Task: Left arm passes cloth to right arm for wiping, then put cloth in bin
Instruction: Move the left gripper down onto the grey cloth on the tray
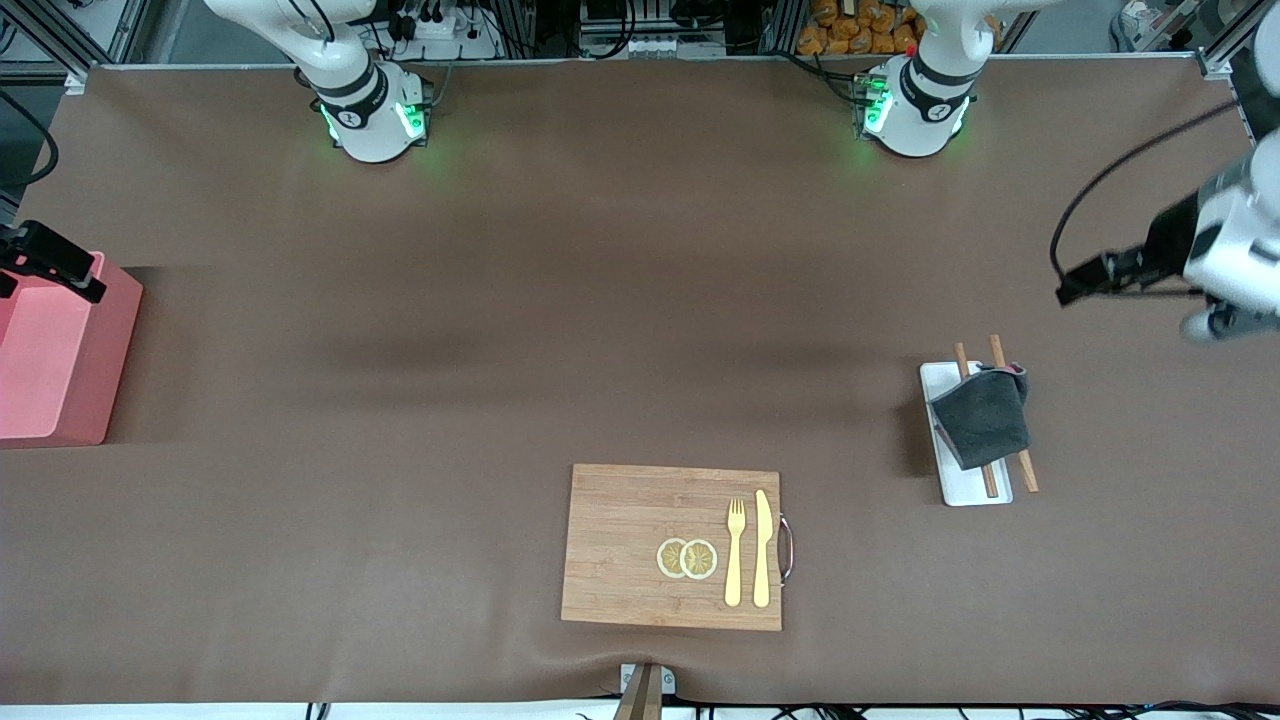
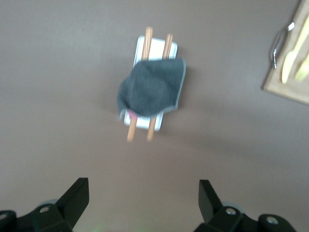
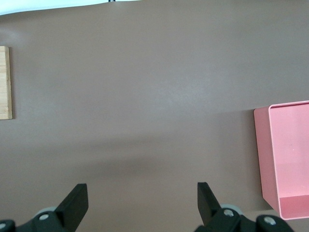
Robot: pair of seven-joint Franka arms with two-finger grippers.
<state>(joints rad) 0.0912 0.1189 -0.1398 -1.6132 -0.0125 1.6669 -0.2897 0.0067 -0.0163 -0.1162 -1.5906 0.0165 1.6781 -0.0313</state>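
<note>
Left pincer [image 2: 143, 200] spread wide and empty, held in the air over bare worktop [image 1: 600, 300] at the left arm's end, a little farther from the front camera than the tray. Right pincer [image 3: 142, 203] likewise spread wide and empty, held over bare worktop beside the bin [image 1: 55, 350] at the right arm's end. From the front, only a dark tip of the right pincer [image 1: 50, 262] seen at the edge over the bin's rim, and the left pincer [image 1: 1095, 275] seen side-on, dark fingers pointing toward the table's middle, white wrist and a looping black cable alongside. From the left wrist, both fingers seen apart, with the cloth [image 2: 152, 87] between them farther off, draped dark grey over two wooden chopsticks [image 2: 147, 36] and a white tray [image 2: 140, 53], a pinkish edge peeping out at one corner. Same cloth [image 1: 983, 415] from the front, covering the middle of the tray [image 1: 965, 490], chopstick ends sticking out at both sides. From the right wrist, pink bin [image 3: 287, 159] open and empty, plus one edge of the wooden board [image 3: 5, 82]. Board [image 1: 620, 545] whole only from the front, nearest the camera, carrying two lemon slices [image 1: 687, 558], a yellow fork [image 1: 735, 550] and a yellow knife [image 1: 762, 548]. Brown matte cover over the whole worktop; metal frame and cables along the base side.
</note>
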